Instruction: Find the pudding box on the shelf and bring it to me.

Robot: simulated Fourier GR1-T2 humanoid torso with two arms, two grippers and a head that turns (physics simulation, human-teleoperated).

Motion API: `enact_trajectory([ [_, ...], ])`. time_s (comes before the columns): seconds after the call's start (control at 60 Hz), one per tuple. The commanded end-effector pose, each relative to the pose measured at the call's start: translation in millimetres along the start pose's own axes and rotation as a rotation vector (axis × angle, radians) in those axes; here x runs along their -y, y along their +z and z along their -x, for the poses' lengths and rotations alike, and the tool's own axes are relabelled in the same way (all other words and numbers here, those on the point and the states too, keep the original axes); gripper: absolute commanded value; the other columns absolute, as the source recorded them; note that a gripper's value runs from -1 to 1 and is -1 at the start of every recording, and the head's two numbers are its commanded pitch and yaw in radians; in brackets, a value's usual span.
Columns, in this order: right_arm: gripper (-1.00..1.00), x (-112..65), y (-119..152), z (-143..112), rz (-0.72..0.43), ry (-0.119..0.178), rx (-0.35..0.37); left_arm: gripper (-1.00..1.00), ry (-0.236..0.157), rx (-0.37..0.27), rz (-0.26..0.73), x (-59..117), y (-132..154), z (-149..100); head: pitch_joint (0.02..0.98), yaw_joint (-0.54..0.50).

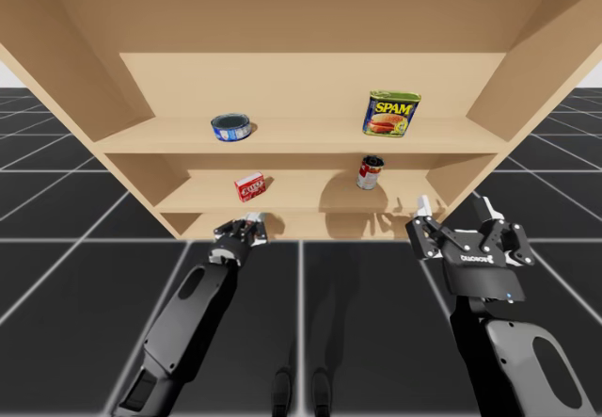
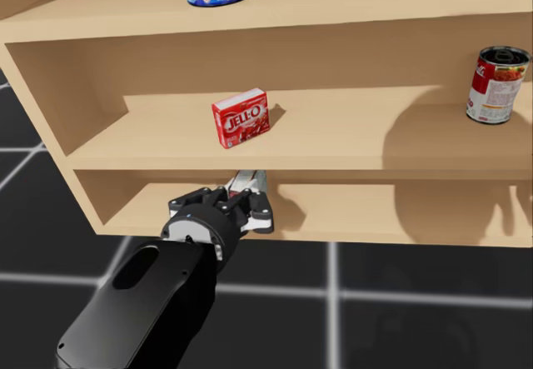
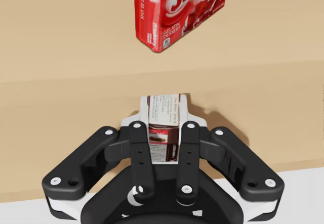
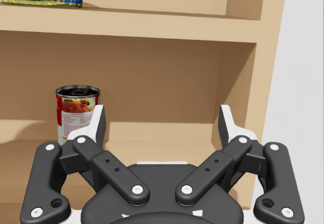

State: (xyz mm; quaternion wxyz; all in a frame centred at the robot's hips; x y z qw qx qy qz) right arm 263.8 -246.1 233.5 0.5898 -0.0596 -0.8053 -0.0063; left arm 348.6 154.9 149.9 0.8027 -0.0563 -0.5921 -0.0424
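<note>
Wooden shelf (image 1: 301, 141) stood over dark grid floor. At its bottom board's front edge, my left gripper (image 3: 163, 129) clamped the pudding box (image 3: 164, 107); my right gripper (image 4: 162, 115) gaped wide. With the grasp apparently made, the next move called for drawing the box straight out towards me.

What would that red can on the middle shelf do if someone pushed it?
The red can stands upright, taller than wide, so a push near its top would probably tip it. Once on its round side it would likely roll along the shelf. Its wall looks rigid and smooth, so perhaps slippery in a pincer.
</note>
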Motion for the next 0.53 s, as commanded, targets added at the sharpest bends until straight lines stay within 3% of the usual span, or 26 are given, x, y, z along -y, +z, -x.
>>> enact_trajectory([
  [0.017, -1.0, 0.8, 1, -1, 0.002, -0.001, 0.002, 1.0, -0.014, 0.029, 0.082, 6.2, 17, -6, 0.686, 0.16],
  [0.15, -1.0, 1.2, 1, -1, 0.005, 0.001, 0.004, 0.98, -0.045, 0.052, 0.091, 2.7, 38, -8, 0.681, 0.16],
  [0.533, -1.0, 1.2, 1, -1, 0.007, 0.002, 0.005, 0.99, -0.125, 0.028, 0.094, -18.7, 104, 0, 0.67, 0.17],
])
